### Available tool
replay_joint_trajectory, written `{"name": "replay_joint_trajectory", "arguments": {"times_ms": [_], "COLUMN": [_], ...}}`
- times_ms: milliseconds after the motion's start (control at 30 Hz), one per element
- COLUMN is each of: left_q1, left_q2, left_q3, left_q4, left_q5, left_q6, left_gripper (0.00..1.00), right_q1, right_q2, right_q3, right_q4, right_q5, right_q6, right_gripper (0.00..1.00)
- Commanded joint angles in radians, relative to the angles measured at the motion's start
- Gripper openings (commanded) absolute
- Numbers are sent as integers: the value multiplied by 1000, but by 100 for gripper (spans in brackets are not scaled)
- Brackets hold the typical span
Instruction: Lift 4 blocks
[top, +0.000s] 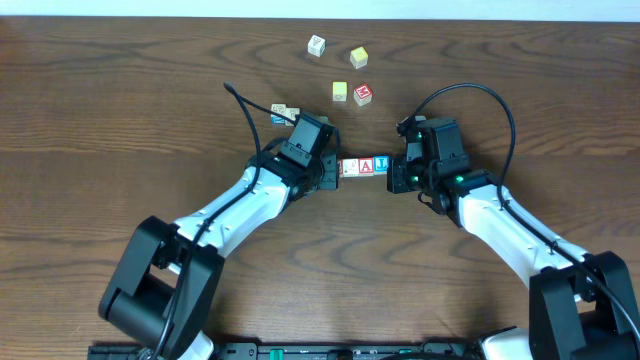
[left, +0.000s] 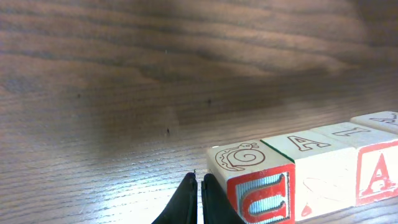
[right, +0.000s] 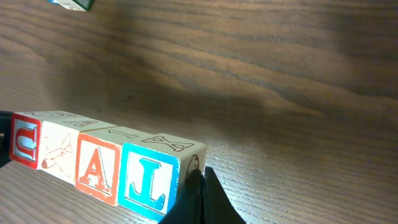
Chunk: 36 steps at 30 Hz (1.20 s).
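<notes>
Four blocks (top: 365, 166) are lined up end to end in a row around mid-table, squeezed between my two grippers. In the right wrist view they read, left to right, red-framed C (right: 25, 140), whitish block (right: 59, 149), red-framed A (right: 96, 165), blue-lettered block (right: 149, 177). My left gripper (left: 199, 180) is shut with nothing between its fingers. Its tips press the outer face of the C block (left: 258, 186). My right gripper (right: 202, 177) is likewise shut and presses the end of the blue-lettered block. Whether the row touches the table I cannot tell.
Behind the row lie loose cubes: a white one (top: 316, 45), two yellow ones (top: 358, 57) (top: 340, 91) and a red one (top: 363, 95). A pair of white cubes with blue-green marks (top: 283, 114) sits beside the left arm's wrist.
</notes>
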Motion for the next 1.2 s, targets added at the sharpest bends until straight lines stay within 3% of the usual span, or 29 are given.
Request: {"name": "replay_joint_trajectory", "arguments": {"times_ms": [0, 1167], "left_q1": [-34, -34], "left_q2": [-53, -155], "left_q3": [21, 21], "left_q4": [28, 9], "left_q5": [138, 130], "left_q6": [18, 18], "left_gripper": [7, 7], "right_q1": [72, 74], "right_q2": [-25, -119], "right_q3": [34, 35], "right_q4": [10, -34], "right_q5": [-214, -192], "right_q6": [6, 21], "right_gripper": [1, 1]}}
